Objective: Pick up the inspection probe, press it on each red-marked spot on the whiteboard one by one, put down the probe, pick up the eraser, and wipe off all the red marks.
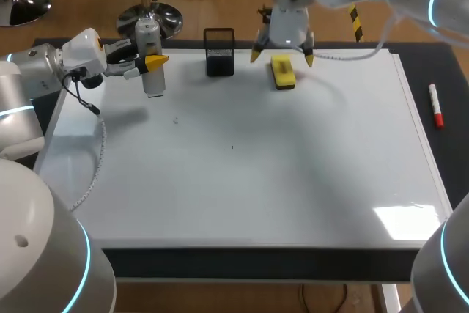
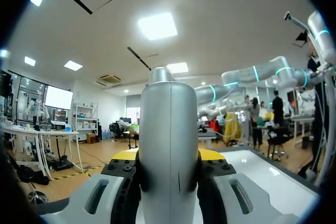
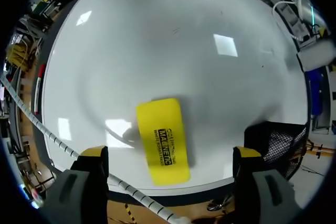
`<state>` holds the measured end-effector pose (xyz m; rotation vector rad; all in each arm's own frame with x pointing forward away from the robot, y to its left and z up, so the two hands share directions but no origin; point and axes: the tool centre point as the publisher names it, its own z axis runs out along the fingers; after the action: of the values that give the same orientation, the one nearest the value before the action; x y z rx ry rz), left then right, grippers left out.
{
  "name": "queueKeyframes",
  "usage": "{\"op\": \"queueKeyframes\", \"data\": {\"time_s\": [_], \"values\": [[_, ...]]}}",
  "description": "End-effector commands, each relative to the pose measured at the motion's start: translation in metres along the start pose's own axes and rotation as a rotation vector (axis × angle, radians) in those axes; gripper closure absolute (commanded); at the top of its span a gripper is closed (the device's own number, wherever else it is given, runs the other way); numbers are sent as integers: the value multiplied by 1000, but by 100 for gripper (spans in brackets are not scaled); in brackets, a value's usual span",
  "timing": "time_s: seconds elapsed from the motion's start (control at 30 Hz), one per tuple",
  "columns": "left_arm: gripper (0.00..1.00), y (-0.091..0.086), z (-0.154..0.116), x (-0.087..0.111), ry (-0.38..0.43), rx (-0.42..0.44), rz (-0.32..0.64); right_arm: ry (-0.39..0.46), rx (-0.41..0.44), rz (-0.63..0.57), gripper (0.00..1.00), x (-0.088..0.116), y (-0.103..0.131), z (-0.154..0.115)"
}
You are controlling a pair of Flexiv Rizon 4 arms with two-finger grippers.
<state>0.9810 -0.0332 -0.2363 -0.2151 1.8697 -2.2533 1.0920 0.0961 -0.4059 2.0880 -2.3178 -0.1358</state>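
**Left tool** (image 1: 152,61): clamped on the silver-grey cylindrical metal inspection probe (image 1: 150,55), with one yellow-tipped finger on each side of the barrel. In the left wrist view the probe (image 2: 169,145) fills the gap between the fingers.

**Probe:** smooth round barrel, domed cap, paler lower section. It stands upright with its long axis vertical, cap up. The lower end points down at the far left corner of the white rectangular whiteboard (image 1: 242,166). Contact between that end and the whiteboard cannot be confirmed.

**Right tool** (image 1: 281,54): fingers spread wide, holding nothing, positioned over the yellow rectangular block eraser (image 1: 283,72).

**Eraser:** lies flat on the whiteboard near its far edge, printed face up. Its long axis runs far to near with a slight tilt. In the right wrist view the eraser (image 3: 163,140) sits between and below the two fingers, clear of both.

**Other items:**
- A black mesh holder (image 1: 219,53) stands upright at the far edge, between probe and eraser.
- A red marker pen (image 1: 436,105) lies on the dark counter (image 1: 256,262), just off the whiteboard's right edge.
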Motion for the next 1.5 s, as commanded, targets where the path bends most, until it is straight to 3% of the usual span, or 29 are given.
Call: {"op": "queueKeyframes", "data": {"time_s": [0.03, 0.37, 0.77, 1.5], "values": [[100, 0, 1, 0, 0, 2, 2, -17, 18, 24, 0, 15, 13, -19], [100, 0, 1, 0, 0, 2, 2, -153, 54, 114, 0, 40, 15, -64], [100, 0, 1, 0, 0, 2, 2, -184, 74, 185, 0, 64, 17, -98], [100, 0, 1, 0, 0, 2, 2, -538, 0, 342, 0, 101, 19, -128]]}}
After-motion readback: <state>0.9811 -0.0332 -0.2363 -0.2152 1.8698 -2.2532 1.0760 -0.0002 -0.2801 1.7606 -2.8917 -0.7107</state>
